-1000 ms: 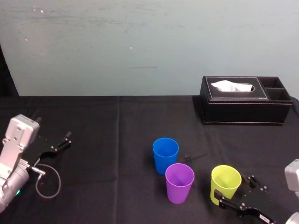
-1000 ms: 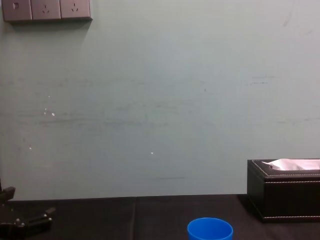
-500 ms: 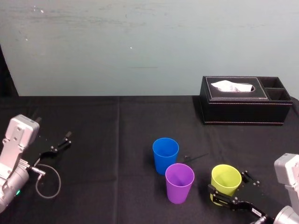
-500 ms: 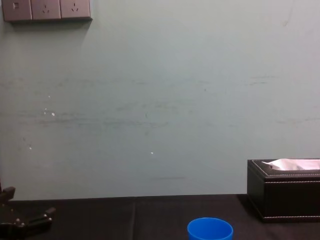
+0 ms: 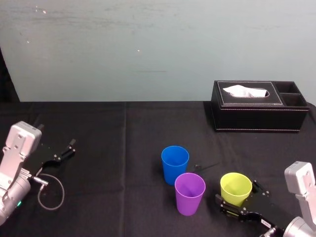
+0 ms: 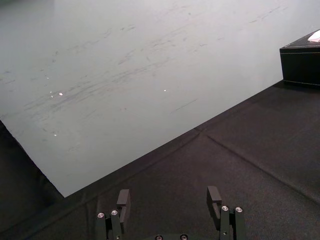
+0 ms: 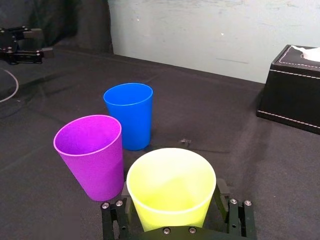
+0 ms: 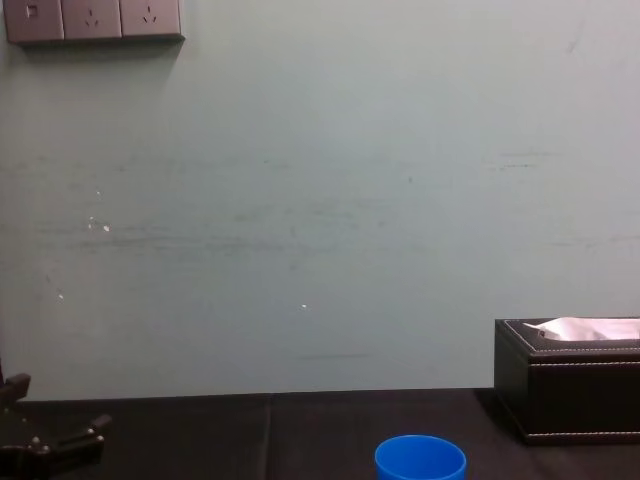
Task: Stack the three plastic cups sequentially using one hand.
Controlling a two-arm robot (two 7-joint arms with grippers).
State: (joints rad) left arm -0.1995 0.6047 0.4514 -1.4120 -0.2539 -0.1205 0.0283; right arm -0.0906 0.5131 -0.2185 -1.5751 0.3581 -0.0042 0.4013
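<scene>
No legible writing in any view.
The blue cup (image 5: 175,163), purple cup (image 5: 189,192) and yellow-green cup (image 5: 236,188) are plain-coloured. The black tissue box (image 5: 259,112) carries only white stitching. The wall sockets (image 8: 93,19) show slots but no readable marks. A small pale label (image 5: 267,223) on the right pincer (image 5: 238,196) is too small to read.

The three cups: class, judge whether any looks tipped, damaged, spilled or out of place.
Nothing stands out. The blue cup, purple cup and yellow-green cup all stand upright and undamaged; the right pincer is open around the yellow-green one. The left pincer sits idle, open, far left.
</scene>
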